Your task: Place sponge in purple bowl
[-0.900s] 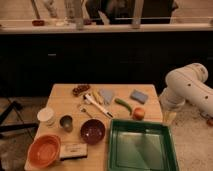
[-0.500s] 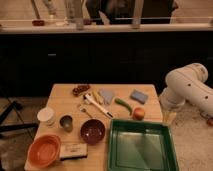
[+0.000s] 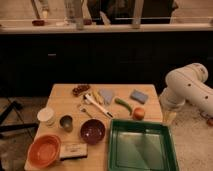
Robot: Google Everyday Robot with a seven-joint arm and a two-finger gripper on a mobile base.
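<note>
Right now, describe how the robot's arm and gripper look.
The arm is white: thick, rounded, smooth-shelled segments with a few small dark spots; no loose cables show. The gripper, at the arm's lower end just off the right edge of the table, is a slimmer pale piece; any markings on it cannot be told.

White arm folded at right side of view, elbow high, forearm angled straight down. Below it gripper hangs, pointing at floor, jaws spread wide, empty.
</note>
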